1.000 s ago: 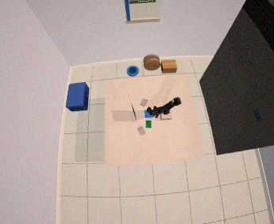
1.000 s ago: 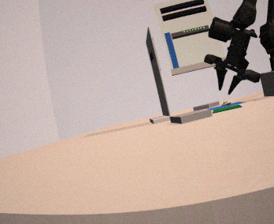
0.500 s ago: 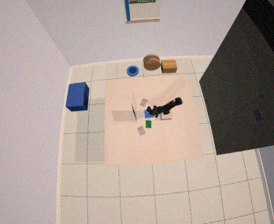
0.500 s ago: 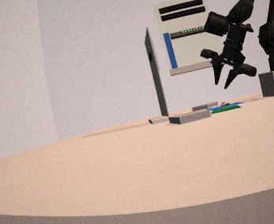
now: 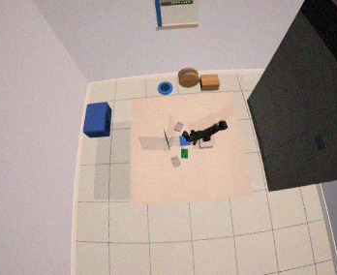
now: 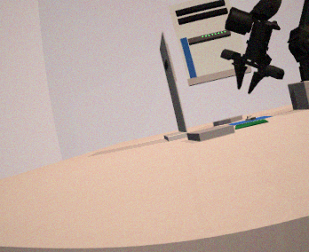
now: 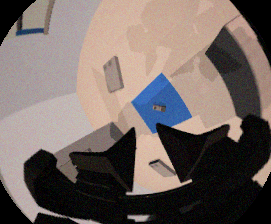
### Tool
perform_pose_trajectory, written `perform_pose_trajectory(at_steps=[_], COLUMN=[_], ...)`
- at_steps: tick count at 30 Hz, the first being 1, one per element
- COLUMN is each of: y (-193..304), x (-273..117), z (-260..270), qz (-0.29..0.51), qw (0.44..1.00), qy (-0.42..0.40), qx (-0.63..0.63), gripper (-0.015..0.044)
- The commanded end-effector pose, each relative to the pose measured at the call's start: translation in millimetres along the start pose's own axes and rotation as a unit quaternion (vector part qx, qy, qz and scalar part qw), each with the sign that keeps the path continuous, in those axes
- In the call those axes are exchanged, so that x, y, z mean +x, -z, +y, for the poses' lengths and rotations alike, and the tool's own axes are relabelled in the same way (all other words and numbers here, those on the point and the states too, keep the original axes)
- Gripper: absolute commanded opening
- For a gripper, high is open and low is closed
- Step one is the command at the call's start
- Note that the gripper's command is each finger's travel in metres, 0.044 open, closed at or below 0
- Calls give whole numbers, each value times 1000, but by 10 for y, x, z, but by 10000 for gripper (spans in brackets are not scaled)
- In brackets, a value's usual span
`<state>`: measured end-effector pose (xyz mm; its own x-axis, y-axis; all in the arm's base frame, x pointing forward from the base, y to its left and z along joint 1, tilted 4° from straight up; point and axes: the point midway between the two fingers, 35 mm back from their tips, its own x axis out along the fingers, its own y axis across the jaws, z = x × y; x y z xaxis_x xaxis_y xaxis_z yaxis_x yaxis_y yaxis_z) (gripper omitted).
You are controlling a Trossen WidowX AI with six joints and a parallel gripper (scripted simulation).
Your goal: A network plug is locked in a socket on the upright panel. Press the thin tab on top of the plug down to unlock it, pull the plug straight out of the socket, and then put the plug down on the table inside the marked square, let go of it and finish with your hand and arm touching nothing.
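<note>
The parted, empty jaws of the gripper (image 5: 186, 137) (image 6: 245, 92) (image 7: 146, 127) hang above the plug (image 6: 250, 118) (image 7: 162, 108), which lies inside the blue square's (image 5: 183, 141) (image 6: 235, 123) (image 7: 176, 112) edges.

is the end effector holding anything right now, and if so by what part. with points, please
Nothing is held: the end effector (image 6: 245, 90) (image 7: 144, 128) is open above the table, and the network plug (image 7: 159, 107) lies on the blue square (image 7: 175, 114).
</note>
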<state>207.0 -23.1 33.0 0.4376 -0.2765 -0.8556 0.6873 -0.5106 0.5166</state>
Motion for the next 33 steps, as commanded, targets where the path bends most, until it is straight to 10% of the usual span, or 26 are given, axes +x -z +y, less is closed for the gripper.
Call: perform_pose_trajectory(at_steps=[1, 33], y=[-3, -9], x=[-57, -543], z=[39, 355], qz=[-1, -1], qw=[1000, 1000], qy=[-2, -2], qx=[-1, 1], gripper=[156, 156])
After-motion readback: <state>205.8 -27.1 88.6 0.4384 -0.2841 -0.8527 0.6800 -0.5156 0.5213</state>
